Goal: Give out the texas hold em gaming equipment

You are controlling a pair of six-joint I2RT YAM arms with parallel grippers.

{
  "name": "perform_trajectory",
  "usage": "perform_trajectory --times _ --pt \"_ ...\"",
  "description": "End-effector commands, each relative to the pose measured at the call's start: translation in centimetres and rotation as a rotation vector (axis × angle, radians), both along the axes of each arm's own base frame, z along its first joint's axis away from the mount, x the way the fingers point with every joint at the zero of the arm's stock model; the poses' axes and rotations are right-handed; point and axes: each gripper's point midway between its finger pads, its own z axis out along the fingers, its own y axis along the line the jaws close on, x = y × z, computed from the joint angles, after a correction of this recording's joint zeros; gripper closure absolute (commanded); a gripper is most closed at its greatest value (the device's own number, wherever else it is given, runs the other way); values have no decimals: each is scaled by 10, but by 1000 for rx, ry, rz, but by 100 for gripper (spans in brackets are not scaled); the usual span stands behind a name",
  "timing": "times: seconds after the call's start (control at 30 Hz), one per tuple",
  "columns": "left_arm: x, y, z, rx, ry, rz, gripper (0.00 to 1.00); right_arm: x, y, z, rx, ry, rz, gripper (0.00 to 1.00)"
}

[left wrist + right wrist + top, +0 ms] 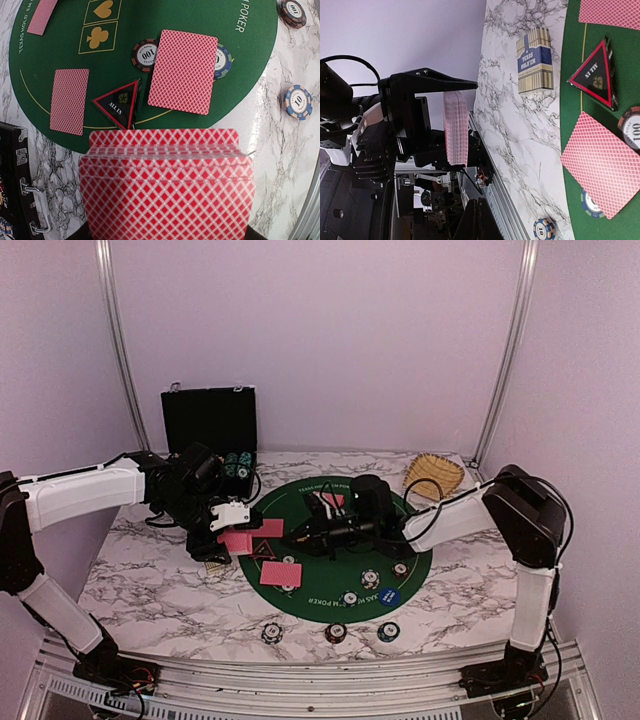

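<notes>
From above, the left claw [228, 520] is clamped on a deck of red-backed cards [240, 539]; the right claw [300, 533], pressed together, hovers just beside it over the green mat [320, 585]. The left wrist view shows, beyond the deck, a triangle marker [119, 102] reading "ALL IN", a "100" chip [145, 54] and a "10" chip [298, 101]. The right wrist view shows a "TEXAS HOLD'EM" box [536, 60] ahead.

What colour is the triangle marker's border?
Red, around a black face with white lettering; the triangle marker shows best in the left wrist view.
</notes>
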Motion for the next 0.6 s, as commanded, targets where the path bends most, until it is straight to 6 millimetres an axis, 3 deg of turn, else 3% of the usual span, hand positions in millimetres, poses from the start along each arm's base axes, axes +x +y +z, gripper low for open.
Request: perform_trajectory --times 0.0,0.03,0.1,0.17,0.33,0.57 --pt "-1 0 5 -13 -14 -9 59 12 -9 14 -94 -136 -25 87" --pt "-1 -1 6 -16 -13 -10 59 14 -10 9 -127 -151 -26 81" --pt "-1 -1 6 -19 -11 -6 59 17 -15 -8 -214 -165 -28 56" --pt "-1 -1 7 -20 -13 -6 59 17 -21 -21 -259 -160 -36 44" --pt "-2 0 10 -25 -21 -8 59 7 -30 -43 -273 -105 -35 35" --pt "-3 0 10 -26 -18 -5 59 3 -33 -72 -288 -52 -15 35"
